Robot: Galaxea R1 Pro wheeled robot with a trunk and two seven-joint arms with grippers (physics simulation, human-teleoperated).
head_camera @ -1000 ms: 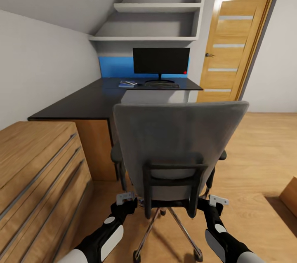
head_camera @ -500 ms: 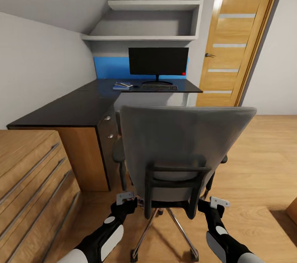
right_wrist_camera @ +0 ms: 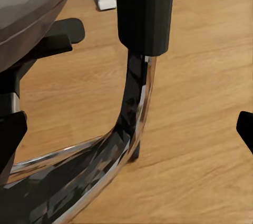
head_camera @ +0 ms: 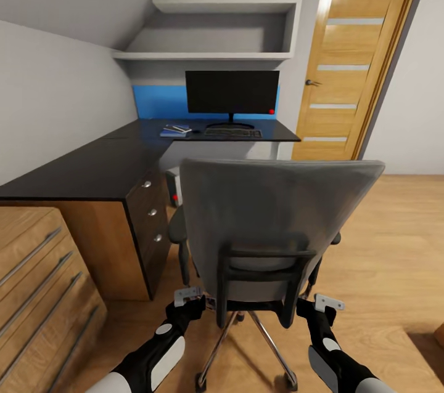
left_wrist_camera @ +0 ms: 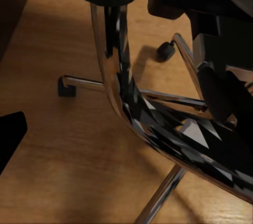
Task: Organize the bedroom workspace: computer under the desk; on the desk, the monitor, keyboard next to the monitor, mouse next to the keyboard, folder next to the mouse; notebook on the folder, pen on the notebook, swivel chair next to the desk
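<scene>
A grey swivel chair stands back-on between both arms, near the black desk. The left gripper and right gripper sit beside its chrome armrest posts; their grip cannot be told. On the desk: monitor, keyboard, blue folder. The computer sits underneath.
</scene>
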